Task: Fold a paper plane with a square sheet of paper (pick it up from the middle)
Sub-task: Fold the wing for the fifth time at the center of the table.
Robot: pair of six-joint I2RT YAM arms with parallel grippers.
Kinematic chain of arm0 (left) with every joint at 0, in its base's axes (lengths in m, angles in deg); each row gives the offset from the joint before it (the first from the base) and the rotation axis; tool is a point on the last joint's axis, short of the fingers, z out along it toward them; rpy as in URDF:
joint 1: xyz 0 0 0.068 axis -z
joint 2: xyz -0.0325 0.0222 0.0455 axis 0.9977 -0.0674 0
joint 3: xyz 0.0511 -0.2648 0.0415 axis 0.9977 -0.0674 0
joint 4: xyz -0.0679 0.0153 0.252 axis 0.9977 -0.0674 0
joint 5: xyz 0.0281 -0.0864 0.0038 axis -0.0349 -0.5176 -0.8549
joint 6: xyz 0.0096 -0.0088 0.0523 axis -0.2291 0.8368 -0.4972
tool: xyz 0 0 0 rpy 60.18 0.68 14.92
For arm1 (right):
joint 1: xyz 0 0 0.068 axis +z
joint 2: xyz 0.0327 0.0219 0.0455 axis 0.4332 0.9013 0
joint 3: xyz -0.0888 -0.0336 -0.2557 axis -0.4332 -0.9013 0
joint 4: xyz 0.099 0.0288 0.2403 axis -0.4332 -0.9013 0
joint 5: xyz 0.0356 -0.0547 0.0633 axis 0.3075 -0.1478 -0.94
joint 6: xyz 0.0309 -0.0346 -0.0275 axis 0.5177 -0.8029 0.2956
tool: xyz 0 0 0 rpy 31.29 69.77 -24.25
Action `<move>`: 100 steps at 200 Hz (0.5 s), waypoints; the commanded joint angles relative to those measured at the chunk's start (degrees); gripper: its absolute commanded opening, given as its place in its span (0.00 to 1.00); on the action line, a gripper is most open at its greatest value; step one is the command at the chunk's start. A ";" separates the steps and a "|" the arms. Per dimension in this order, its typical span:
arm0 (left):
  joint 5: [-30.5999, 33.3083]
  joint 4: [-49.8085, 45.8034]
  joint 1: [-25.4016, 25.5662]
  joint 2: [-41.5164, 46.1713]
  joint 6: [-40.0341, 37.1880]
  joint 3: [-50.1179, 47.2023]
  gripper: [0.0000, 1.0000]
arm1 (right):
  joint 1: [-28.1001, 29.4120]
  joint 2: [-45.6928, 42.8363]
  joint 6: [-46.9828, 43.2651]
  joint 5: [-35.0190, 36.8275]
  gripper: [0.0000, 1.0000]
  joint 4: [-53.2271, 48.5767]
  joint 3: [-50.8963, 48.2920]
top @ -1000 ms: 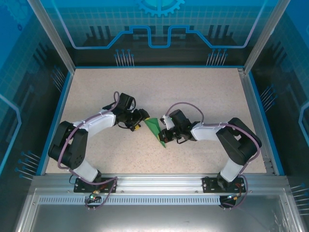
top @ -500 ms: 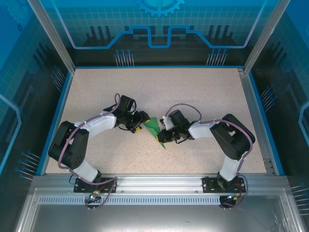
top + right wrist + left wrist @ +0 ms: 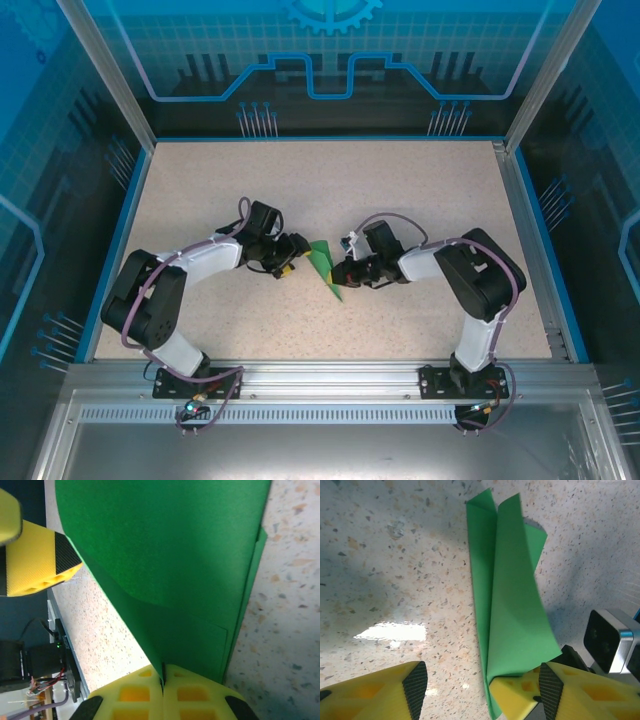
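The bright green sheet of paper (image 3: 322, 265) lies mid-table, folded into a slim pointed dart, the paper plane, between the two grippers. My right gripper (image 3: 340, 275) is shut on a raised flap of it; the right wrist view shows its jaws (image 3: 162, 677) pressed together with the green paper (image 3: 175, 555) pinched in the seam. My left gripper (image 3: 298, 250) stands open at the paper's left side. In the left wrist view its yellow fingers straddle the paper's (image 3: 507, 590) near end, gripper (image 3: 482, 682) not touching it, and a right fingertip (image 3: 517, 695) sits under the lifted flap.
The speckled tabletop (image 3: 400, 190) is bounded by a blue rim (image 3: 135, 200) and glass walls. Both arms bend inward and their wrists almost meet at the paper. The right wrist's camera housing (image 3: 610, 640) sits close beside my left gripper's right finger.
The right arm has folded in, its wrist turning with the flap still pinched. The paper has turned slightly more upright. The left gripper has edged closer, still open.
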 commanded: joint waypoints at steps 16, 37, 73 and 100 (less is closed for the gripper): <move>-1.53 2.40 0.50 0.53 0.73 -1.52 0.62 | -1.84 1.72 3.15 -4.88 0.01 1.44 0.14; -2.06 4.11 0.80 0.36 0.56 -2.02 0.58 | -2.79 3.59 5.53 -6.25 0.00 2.72 0.10; -3.14 6.91 1.28 -0.36 0.49 -2.66 0.50 | -3.54 4.87 7.60 -7.04 0.00 3.73 -0.38; -3.79 7.91 1.42 -0.91 0.46 -3.03 0.48 | -4.44 5.30 8.15 -7.32 0.00 2.70 -0.44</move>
